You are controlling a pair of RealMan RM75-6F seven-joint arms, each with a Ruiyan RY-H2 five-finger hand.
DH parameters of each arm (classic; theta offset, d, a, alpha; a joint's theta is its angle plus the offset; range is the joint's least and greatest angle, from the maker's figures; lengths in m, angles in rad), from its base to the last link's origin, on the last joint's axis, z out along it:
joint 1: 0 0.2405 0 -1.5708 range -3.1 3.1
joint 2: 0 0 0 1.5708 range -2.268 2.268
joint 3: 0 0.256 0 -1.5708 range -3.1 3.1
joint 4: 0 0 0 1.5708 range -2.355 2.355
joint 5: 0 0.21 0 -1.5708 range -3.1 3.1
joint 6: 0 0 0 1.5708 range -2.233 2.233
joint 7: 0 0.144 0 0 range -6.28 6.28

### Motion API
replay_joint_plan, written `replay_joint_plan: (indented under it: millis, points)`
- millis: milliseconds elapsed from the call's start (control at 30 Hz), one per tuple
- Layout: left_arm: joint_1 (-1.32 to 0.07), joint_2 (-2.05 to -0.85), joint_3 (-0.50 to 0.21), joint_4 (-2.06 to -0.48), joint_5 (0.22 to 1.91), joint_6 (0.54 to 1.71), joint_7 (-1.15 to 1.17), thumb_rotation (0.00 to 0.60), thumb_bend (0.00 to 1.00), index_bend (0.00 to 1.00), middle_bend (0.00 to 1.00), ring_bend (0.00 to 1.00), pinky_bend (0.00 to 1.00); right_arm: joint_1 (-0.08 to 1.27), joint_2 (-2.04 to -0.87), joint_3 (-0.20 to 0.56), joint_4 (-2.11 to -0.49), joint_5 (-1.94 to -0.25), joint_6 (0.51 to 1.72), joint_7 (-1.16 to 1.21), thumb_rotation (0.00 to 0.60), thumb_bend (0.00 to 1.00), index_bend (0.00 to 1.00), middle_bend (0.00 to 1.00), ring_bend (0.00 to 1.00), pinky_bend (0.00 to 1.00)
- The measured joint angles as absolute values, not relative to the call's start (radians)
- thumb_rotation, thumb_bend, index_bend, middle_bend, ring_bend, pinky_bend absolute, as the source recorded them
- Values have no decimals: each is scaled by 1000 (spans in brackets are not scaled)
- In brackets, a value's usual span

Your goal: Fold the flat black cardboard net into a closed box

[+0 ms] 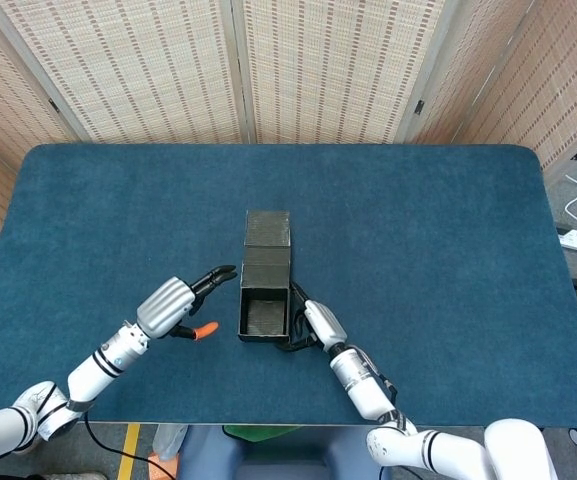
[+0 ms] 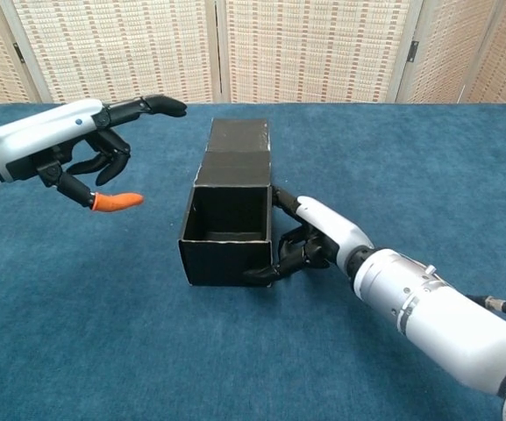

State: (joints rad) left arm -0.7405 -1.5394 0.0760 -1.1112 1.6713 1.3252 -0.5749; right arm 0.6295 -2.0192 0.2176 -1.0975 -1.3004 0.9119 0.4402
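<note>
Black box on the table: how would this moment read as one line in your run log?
black box: open-topped, lid flap flat behind | right hand: fingers gripping box's right wall | left hand: off box, holding nothing | table: blue

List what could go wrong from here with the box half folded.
1. Only the right hand touches the black cardboard box, pressing its right wall. With the left hand lifted clear, the box may slide or skew left.
2. The lid flap lies flat behind the open cavity; the walls could spring apart before it is folded over.
</note>
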Motion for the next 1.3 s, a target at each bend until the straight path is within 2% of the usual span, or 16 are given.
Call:
replay_joint_plan:
  millis: [167, 567, 767, 1000, 1300]
  points:
    - [-734, -1513, 70, -1165, 1636, 1263, -626, 600, 276, 0, 112, 732, 930, 604, -1996, 197, -1135, -1303, 929, 426, 600, 0, 0, 0, 611, 1000]
    - [-754, -1477, 84, -1219, 1583, 1055, -840, 600, 248, 0, 0, 655, 928, 547, -1885, 165, -1257, -1316, 976, 380, 600, 0, 0, 0, 592, 1000]
    - [-763, -1531, 81, -1156, 1543, 952, -943, 600, 207, 0, 0, 629, 927, 516, -1744, 167, -1435, -1381, 1072, 362, 600, 0, 0, 0, 592, 1000]
    - [-779, -1617, 59, -1047, 1522, 881, -1007, 600, 203, 0, 0, 625, 927, 512, -1582, 232, -1651, -1418, 1150, 282, 600, 0, 0, 5, 592, 1000]
    - [-804, -1664, 51, -992, 1547, 850, -1094, 600, 204, 0, 0, 622, 927, 504, -1543, 237, -1684, -1396, 1168, 278, 600, 0, 0, 16, 593, 1000]
